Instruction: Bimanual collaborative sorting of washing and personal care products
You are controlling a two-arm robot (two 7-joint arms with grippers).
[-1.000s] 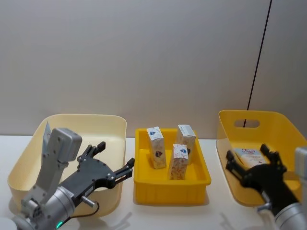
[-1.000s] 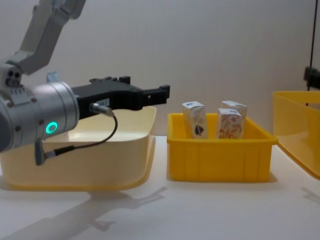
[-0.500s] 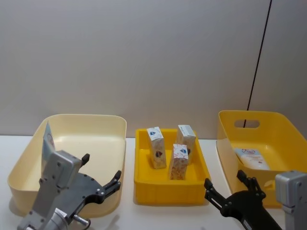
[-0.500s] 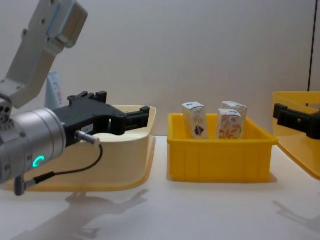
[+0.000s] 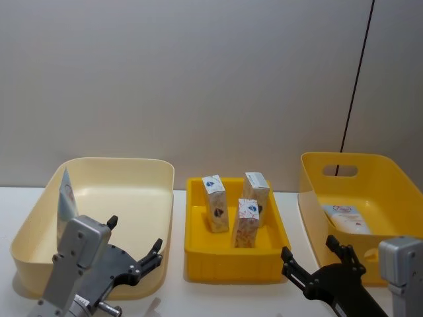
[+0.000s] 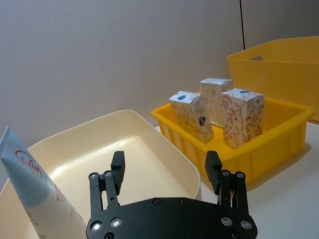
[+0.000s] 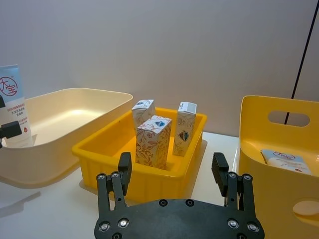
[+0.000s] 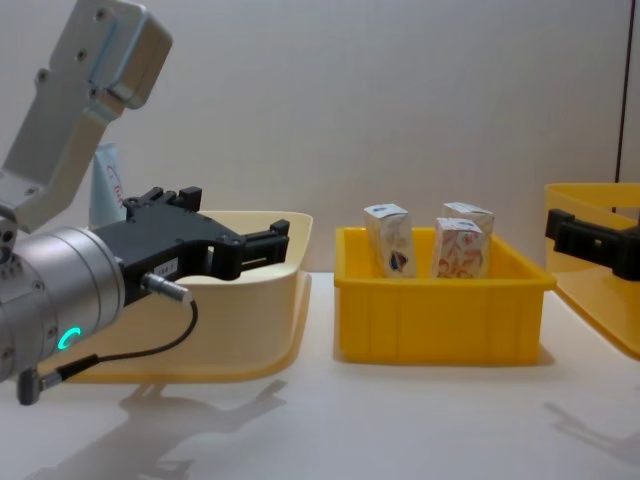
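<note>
Cream plastic bin (image 5: 119, 188) sits at lower left of the head view on the white bench (image 5: 225, 300). We log one item in it: the standing tube (image 5: 65, 197), pale blue with red print, leaning against the bin's left wall, cap end down.

Yellow tray (image 5: 234, 267) is at lower centre, just beside the cream bin. It holds three white cartons with orange print, all upright. The left carton (image 5: 215, 203) stands apart from the other two. The rear carton (image 5: 256, 193) is near the back wall. The front carton (image 5: 246, 223) is just before the rear one; we cannot tell if they touch.

Yellow handled bin (image 5: 370, 175) is at lower right, well apart from the cream bin. The flat tube (image 5: 347, 218) lies on its floor, red circled mark facing up.

We mark the left pincer (image 5: 134, 234) at bottom left of the head view, over the near rim of the cream bin. Its jaws are spread wide with nothing between them.

We mark the right pincer (image 5: 308, 247) at the bottom, right of centre, before the gap between tray and handled bin. It is also spread wide and empty.
</note>
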